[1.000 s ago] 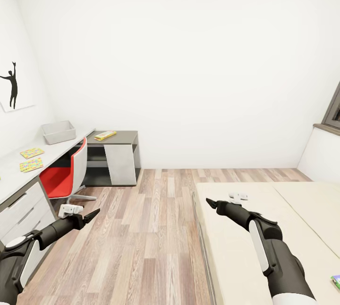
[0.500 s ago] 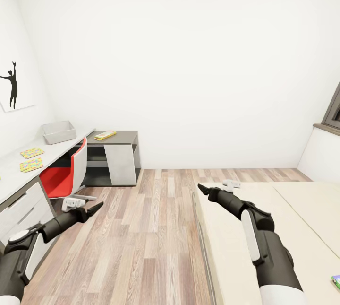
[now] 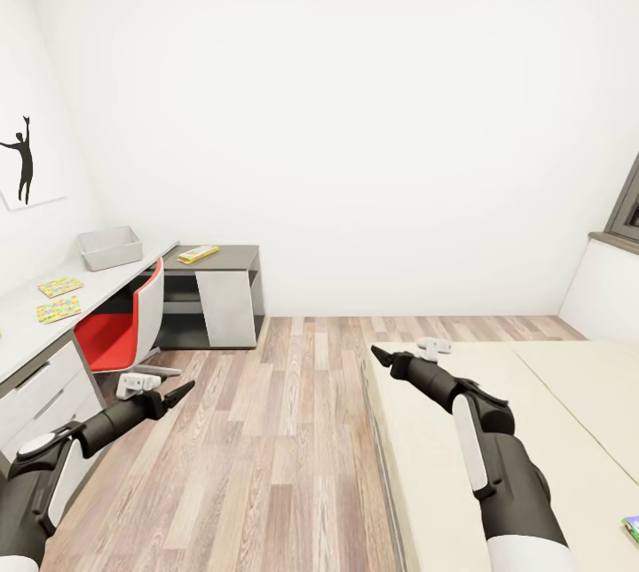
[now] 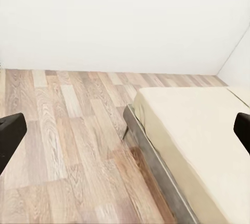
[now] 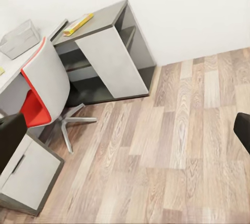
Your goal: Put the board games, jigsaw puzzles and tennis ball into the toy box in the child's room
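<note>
Both grippers, left (image 3: pixel 182 394) and right (image 3: pixel 380 353), empty, fingers apart. Toy box (image 3: pixel 110 247), puzzles (image 3: pixel 59 298) on bench (image 3: pixel 22 326); one game (image 3: pixel 197 254) on dark wing. Likely approach step; next: drive to bench or bed (image 3: pixel 426 457).

Table (image 3: pixel 18 333) left — bed (image 3: pixel 550 430) right, floor (image 3: pixel 284 448) between
</note>
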You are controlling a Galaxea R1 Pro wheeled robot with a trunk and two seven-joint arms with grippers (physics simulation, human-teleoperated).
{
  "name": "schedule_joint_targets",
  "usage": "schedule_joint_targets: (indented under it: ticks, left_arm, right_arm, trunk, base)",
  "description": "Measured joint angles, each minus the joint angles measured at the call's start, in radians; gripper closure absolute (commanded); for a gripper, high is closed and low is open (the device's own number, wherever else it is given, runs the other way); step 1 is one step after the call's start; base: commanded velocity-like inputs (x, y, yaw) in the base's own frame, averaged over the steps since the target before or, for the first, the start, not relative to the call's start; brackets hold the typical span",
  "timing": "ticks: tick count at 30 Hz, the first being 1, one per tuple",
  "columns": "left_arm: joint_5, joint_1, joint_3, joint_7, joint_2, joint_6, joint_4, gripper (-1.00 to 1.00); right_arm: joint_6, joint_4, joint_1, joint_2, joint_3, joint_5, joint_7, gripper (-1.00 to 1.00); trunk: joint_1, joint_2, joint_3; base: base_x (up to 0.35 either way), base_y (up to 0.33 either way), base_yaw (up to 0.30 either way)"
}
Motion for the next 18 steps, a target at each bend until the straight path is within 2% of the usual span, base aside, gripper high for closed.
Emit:
schedule_joint_targets:
  ticks: [9, 12, 18]
  left_arm:
    - [-0.006, -0.001, -0.001, 0.038, 0.001, 0.041, 0.003, -1.00]
    - [-0.006, -0.001, 0.000, 0.099, 0.001, 0.062, 0.004, -1.00]
    - [-0.008, -0.001, 0.001, 0.174, 0.001, 0.078, 0.004, -1.00]
  right_arm:
    - [-0.001, 0.049, 0.000, 0.000, -0.001, 0.005, -0.009, -1.00]
    - [-0.002, 0.083, 0.000, 0.001, -0.002, 0.010, -0.011, -1.00]
    - [-0.003, 0.116, 0.000, 0.001, -0.003, 0.015, -0.014, -1.00]
  trunk:
    - [0.000, 0.000, 0.000]
    - [0.000, 0.000, 0.000]
    - [0.000, 0.000, 0.000]
  base:
    - [0.000, 0.000, 0.000]
    - [0.000, 0.000, 0.000]
    - [0.000, 0.000, 0.000]
